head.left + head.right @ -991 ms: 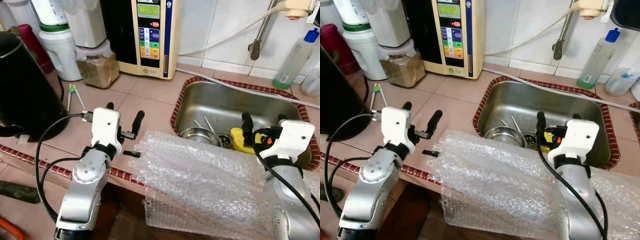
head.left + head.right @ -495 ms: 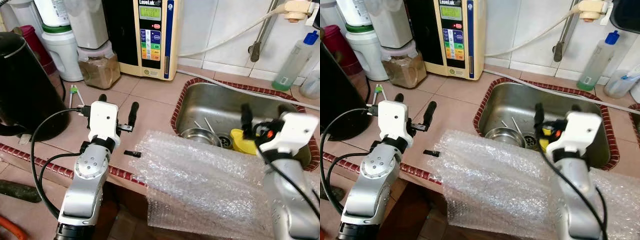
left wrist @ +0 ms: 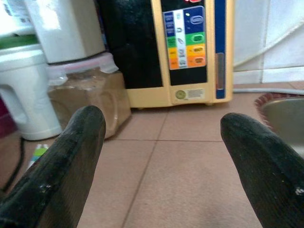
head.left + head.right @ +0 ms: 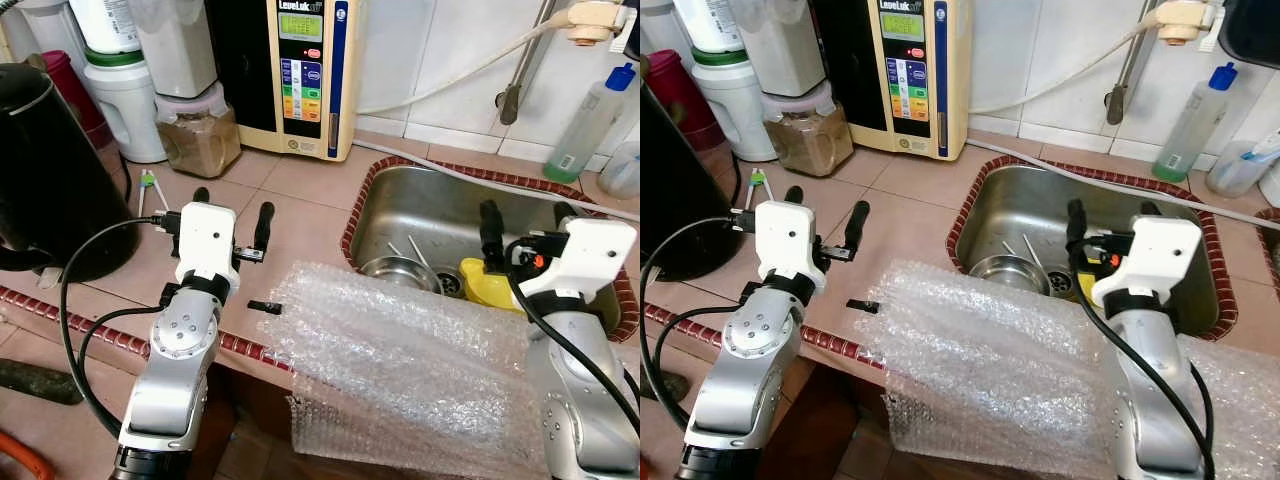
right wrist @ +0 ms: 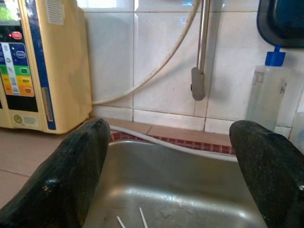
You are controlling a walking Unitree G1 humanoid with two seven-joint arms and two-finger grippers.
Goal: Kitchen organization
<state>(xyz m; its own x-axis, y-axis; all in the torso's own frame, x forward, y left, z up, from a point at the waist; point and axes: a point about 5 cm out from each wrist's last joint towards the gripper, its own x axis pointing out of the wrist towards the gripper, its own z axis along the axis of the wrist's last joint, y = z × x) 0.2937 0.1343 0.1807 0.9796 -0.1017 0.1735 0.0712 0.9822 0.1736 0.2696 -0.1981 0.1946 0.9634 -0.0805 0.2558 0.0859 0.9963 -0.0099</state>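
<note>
A bubble wrap sheet [image 4: 400, 370] is draping over the near table [image 4: 300, 200] edge beside the sink [image 4: 440, 215]; the left end effector [image 4: 232, 208], released and empty, has been drifting left, away from it; the right end effector [image 4: 523, 225] is hovering released over the sink, so nothing is being grasped yet.

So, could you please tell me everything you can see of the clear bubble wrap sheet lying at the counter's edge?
The clear bubble wrap sheet is a large, crumpled piece of transparent plastic covered in small air bubbles. It lies over the front edge of the tiled counter, just before the steel sink, and its lower part hangs down past the edge. The right arm rises through or beside it; which one is unclear. A small black piece lies at its left edge. Neither gripper holds it.
</note>
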